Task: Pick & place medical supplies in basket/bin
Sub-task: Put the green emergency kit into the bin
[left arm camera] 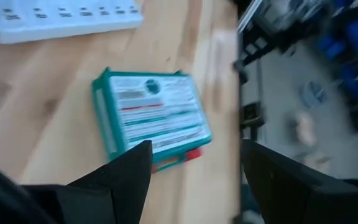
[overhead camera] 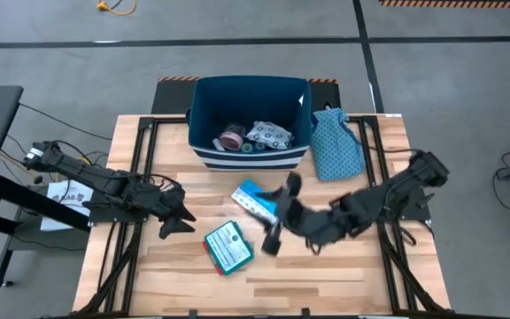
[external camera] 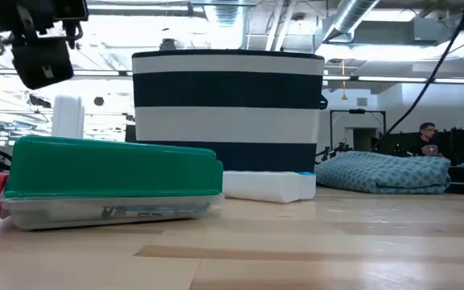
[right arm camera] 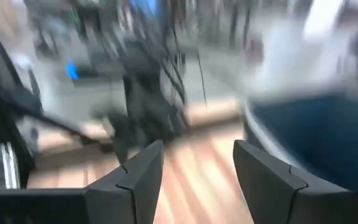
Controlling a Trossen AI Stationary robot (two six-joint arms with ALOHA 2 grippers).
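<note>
The dark navy bin (overhead camera: 204, 113) with white stripes stands at the table's far middle. In it lie a pink roll (overhead camera: 231, 137), a small green tape roll (overhead camera: 248, 147) and a white ring-patterned pouch (overhead camera: 269, 135). A light-blue and white packet (overhead camera: 251, 199) lies flat on the table in front of the bin. A teal flat box (overhead camera: 228, 246) lies nearer the front edge and also shows in the left wrist view (left arm camera: 148, 112). My left gripper (overhead camera: 184, 215) is open and empty, left of the box. My right gripper (overhead camera: 280, 213) is open and empty, just right of the packet. No swab stick shows.
A teal dotted cloth (overhead camera: 336, 142) lies right of the bin and also shows in the low view (external camera: 385, 173). In the low view the box (external camera: 111, 181) and packet (external camera: 268, 187) lie in front of the bin (external camera: 228, 109). A person (external camera: 428, 137) sits far behind.
</note>
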